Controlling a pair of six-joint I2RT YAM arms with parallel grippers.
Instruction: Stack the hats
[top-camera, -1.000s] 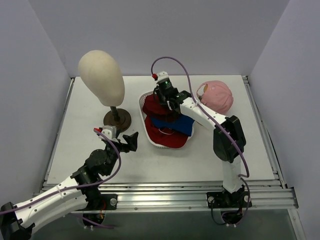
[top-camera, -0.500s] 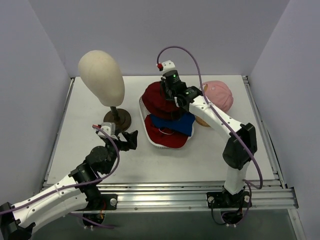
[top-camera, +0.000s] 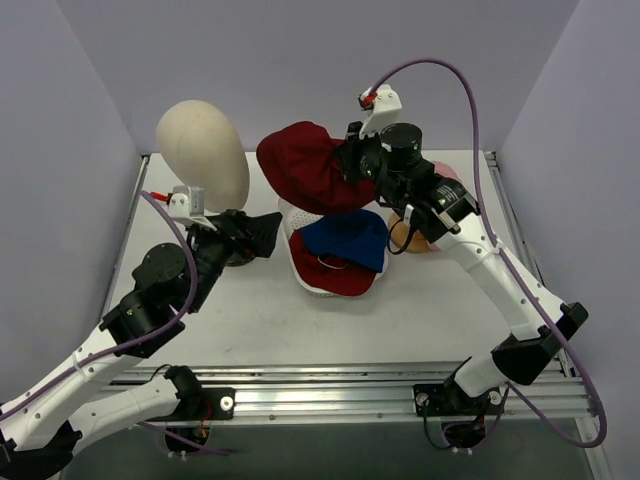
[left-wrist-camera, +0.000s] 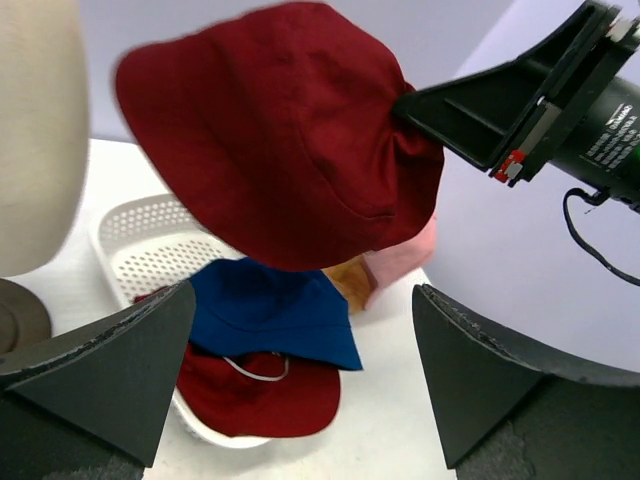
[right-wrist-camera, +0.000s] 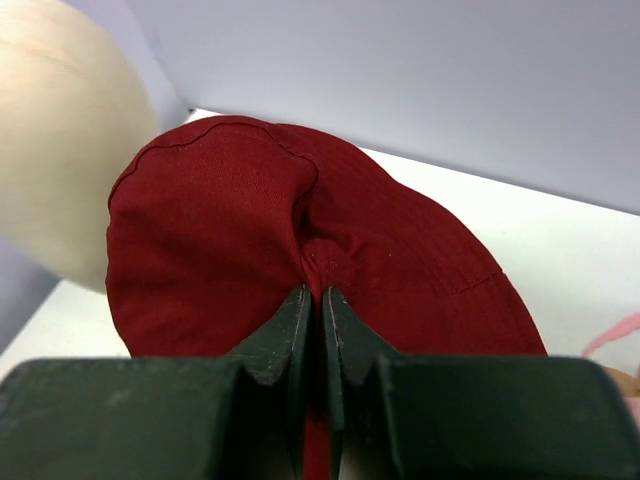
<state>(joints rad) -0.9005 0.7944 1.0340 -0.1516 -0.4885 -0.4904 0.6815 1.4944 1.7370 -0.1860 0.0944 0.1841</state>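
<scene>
Above the white basket (top-camera: 290, 214), the dark red bucket hat (top-camera: 305, 165) is held in the air, clear of everything below it. It is pinched by a fold of its fabric between the right fingers (right-wrist-camera: 305, 318), which are closed tight on the cloth. The left fingers (top-camera: 258, 230) are spread wide and empty near the foot of the cream mannequin head (top-camera: 200, 150), and they are pointed towards the hanging hat.

Inside the basket the blue bucket hat (top-camera: 345, 240) is seen lying over part of the red peaked cap (top-camera: 330, 278), so these two are already overlapped (though loosely, and not as a tidy pile). The pink peaked cap (left-wrist-camera: 405, 258) is left apart on the desk (top-camera: 400, 310), just right of the basket and largely hidden behind the right arm in the top view.

The task is judged to be at an early stage: one hat is in hand with no place yet given to it, and nothing has been set on the mannequin head. Where the stack is meant to be built cannot be told. All four hats are yet to be gathered into one pile.
</scene>
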